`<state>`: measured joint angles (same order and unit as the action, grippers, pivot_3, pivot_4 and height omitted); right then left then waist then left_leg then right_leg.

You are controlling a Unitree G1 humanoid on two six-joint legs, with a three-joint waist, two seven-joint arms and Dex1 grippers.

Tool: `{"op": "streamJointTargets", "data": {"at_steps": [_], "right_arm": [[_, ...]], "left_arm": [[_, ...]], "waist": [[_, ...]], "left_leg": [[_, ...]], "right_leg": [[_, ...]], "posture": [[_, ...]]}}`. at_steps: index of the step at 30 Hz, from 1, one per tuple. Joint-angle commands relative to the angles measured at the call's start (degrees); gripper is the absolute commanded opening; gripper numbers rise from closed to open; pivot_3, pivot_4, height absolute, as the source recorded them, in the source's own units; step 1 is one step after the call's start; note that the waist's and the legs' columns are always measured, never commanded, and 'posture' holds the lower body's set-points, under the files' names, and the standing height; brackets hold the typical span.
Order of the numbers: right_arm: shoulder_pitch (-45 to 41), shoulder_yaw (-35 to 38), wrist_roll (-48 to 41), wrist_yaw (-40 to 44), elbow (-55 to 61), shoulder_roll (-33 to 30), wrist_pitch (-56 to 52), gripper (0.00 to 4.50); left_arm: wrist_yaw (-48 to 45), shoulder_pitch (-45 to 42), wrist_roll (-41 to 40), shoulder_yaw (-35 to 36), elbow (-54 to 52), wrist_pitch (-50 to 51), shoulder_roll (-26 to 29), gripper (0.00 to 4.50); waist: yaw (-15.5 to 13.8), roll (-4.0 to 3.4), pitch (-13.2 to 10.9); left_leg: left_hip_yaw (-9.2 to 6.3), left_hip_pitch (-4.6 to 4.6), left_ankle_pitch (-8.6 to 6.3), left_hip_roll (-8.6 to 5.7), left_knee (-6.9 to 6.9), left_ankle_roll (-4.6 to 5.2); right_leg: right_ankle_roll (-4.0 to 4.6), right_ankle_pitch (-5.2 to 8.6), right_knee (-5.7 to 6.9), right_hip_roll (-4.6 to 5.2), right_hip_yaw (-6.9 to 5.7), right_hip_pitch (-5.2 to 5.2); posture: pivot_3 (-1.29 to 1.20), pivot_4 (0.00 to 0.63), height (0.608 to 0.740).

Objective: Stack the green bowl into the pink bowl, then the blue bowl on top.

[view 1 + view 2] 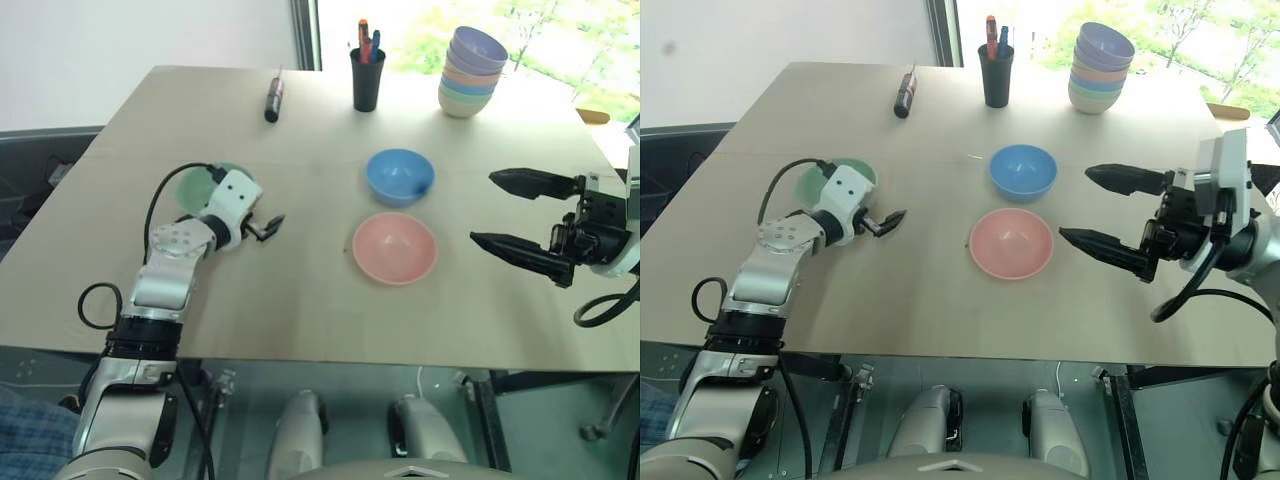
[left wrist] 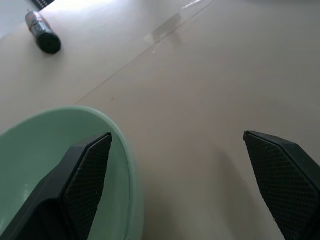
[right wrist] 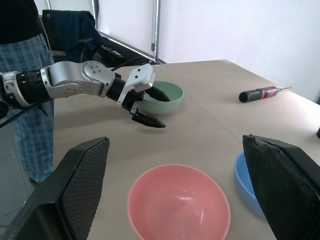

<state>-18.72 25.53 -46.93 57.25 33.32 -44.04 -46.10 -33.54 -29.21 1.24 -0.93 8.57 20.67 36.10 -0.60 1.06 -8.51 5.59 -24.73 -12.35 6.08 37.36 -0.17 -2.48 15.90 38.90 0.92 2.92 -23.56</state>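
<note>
The green bowl (image 1: 193,186) sits at the table's left side. My left gripper (image 2: 176,135) is open and straddles its rim: one finger (image 2: 85,175) hangs over the bowl's inside, the other (image 2: 280,170) over the bare table beside it. The pink bowl (image 1: 395,247) rests in the middle near the front, and the blue bowl (image 1: 400,175) stands just behind it; both are empty. My right gripper (image 1: 482,208) hovers open to the right of these two bowls, its fingers pointing left toward them and holding nothing.
A tall stack of pastel bowls (image 1: 472,72) stands at the back right, with a black pen cup (image 1: 367,78) left of it. A screwdriver (image 1: 272,100) lies at the back left. A person in plaid trousers (image 3: 25,75) stands beyond the table's left side.
</note>
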Motion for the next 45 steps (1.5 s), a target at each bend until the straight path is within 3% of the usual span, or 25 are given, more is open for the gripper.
{"op": "streamJointTargets", "data": {"at_steps": [1,14,17,20,21,22,23,25,26,35,41,45], "right_arm": [[0.6,0.2,-1.4,-0.4,0.0,-1.3,2.2,4.49],[0.8,-1.5,-5.6,-2.1,0.8,-1.4,5.4,4.49],[0.6,-2.0,-5.9,-2.7,0.9,-1.9,5.8,4.5],[0.9,-2.2,-6.1,-2.9,0.9,-2.2,6.2,4.5],[0.9,-2.3,-6.2,-3.0,0.8,-2.3,6.4,4.5],[1.1,-2.4,-6.2,-3.0,0.8,-2.4,6.5,4.5],[1.2,-2.5,-6.2,-3.1,0.9,-2.4,6.7,4.5],[1.5,-2.6,-6.1,-3.2,0.8,-2.5,7.0,4.5],[1.6,-2.7,-6.0,-3.3,0.7,-2.5,7.2,4.5],[3.5,-3.3,-5.2,-2.8,0.6,-2.8,9.2,4.5],[3.6,-4.3,-4.6,-2.8,0.0,-3.0,10.3,4.5],[3.5,-5.4,-3.6,-2.1,-0.7,-3.1,11.3,4.5]], "left_arm": [[1.0,-0.6,1.8,0.4,-1.4,1.6,1.7,4.5],[2.3,0.7,4.8,0.7,0.9,6.3,4.6,4.5],[2.1,0.9,4.9,0.5,1.0,5.9,4.6,3.73],[2.2,0.8,5.0,0.3,1.0,5.8,4.4,2.45],[2.1,0.7,5.0,0.3,1.2,5.7,4.4,2.21],[2.0,0.7,5.0,0.3,1.3,5.6,4.5,1.62],[2.0,0.6,5.0,0.3,1.5,5.5,4.5,1.49],[1.9,0.5,5.0,0.3,1.8,5.3,4.6,0.74],[1.9,0.5,5.0,0.3,1.9,5.3,4.7,0.16],[-2.2,-2.6,3.2,-0.4,2.3,2.6,4.8,0.16],[-16.4,-7.9,0.5,-5.0,-0.1,-2.0,6.9,0.16],[-24.9,-14.2,-0.6,-8.0,0.1,-11.9,7.3,0.16]], "waist": [[0.0,0.01,0.0],[-0.1,0.03,0.0],[-0.1,0.03,0.0],[-0.1,0.04,0.0],[-0.1,0.04,0.0],[-0.1,0.04,0.0],[-0.1,0.04,0.0],[-0.1,0.04,0.0],[-0.1,0.04,0.0],[-0.1,0.05,0.0],[-0.2,0.12,-0.1],[-0.1,0.12,-0.1]], "left_leg": [[0.0,0.0,0.0,0.0,0.0,0.0],[-0.01,0.0,0.0,0.0,0.0,0.0],[-0.01,-0.01,0.0,0.0,0.0,0.0],[-0.01,-0.01,0.0,0.0,0.0,0.0],[-0.01,-0.01,0.0,0.0,0.0,0.0],[-0.01,-0.01,0.0,0.0,0.0,0.0],[-0.01,-0.01,0.0,0.0,0.0,0.0],[-0.01,0.0,0.0,0.0,0.0,0.0],[-0.01,0.0,0.0,0.0,0.0,0.0],[-0.01,0.0,0.0,0.0,0.01,0.0],[-0.05,-0.07,0.0,-0.01,0.06,0.0],[-0.03,-0.04,0.0,0.0,0.03,0.0]], "right_leg": [[0.0,0.0,0.0,0.0,0.0,0.0],[0.0,0.0,0.01,0.0,-0.01,0.0],[0.0,0.0,0.01,0.0,-0.01,0.0],[0.0,0.0,0.01,0.0,-0.01,0.0],[0.0,0.0,0.01,0.01,-0.01,0.0],[0.0,0.0,0.0,0.01,-0.01,0.0],[0.0,0.0,0.0,0.01,-0.01,0.0],[0.0,0.0,0.01,0.01,-0.01,0.0],[0.0,0.0,0.01,0.01,-0.01,0.0],[0.0,0.0,0.02,0.01,-0.02,0.01],[0.0,0.0,0.01,0.01,-0.07,0.01],[0.01,0.0,0.02,-0.01,-0.04,-0.01]], "posture": [[0.0,0.15,0.74],[0.0,0.15,0.74],[0.0,0.15,0.74],[0.0,0.15,0.74],[0.0,0.15,0.74],[0.0,0.15,0.74],[0.0,0.15,0.74],[0.0,0.15,0.74],[0.0,0.15,0.74],[0.0,0.15,0.74],[0.0,0.15,0.74],[0.0,0.15,0.74]]}}
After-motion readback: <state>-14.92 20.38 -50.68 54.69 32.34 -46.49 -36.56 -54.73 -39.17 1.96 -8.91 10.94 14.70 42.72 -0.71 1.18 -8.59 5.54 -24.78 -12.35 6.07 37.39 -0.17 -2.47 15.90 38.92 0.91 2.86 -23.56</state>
